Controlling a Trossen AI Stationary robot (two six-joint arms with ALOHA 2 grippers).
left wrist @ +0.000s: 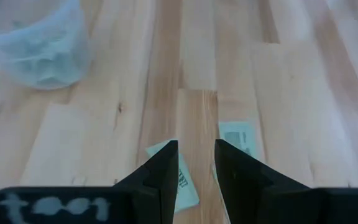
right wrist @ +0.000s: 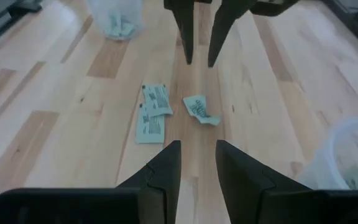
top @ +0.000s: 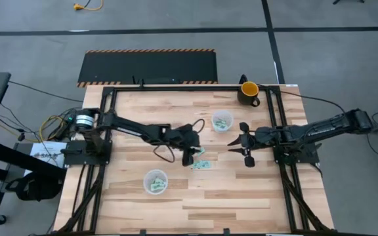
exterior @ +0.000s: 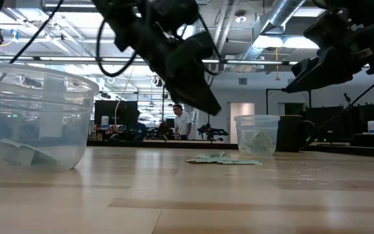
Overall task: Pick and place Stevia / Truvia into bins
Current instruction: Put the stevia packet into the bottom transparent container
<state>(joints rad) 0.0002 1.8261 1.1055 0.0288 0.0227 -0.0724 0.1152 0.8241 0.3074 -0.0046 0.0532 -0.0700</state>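
Observation:
Three light green and white Stevia sachets (right wrist: pixel 151 116) lie flat on the wooden table near its middle, also seen in the high view (top: pixel 202 164). My left gripper (left wrist: pixel 196 144) hovers open just above them, slanting down, one sachet (left wrist: pixel 180 180) under its fingers and one (left wrist: pixel 238 137) beyond. Nothing is between the fingers. One clear cup (top: pixel 222 121) with sachets inside stands toward the far side. Another cup (top: pixel 155 181), also holding sachets, stands toward the near left. My right gripper (right wrist: pixel 197 144) waits open to the right of the sachets (top: pixel 235 145), off the table.
A dark mug with a yellow inside (top: pixel 249 92) stands at the table's far right corner. A dark metal frame (top: pixel 176 86) runs along the far edge and both sides. Bare wood (top: pixel 241 196) spreads across the near right part of the table.

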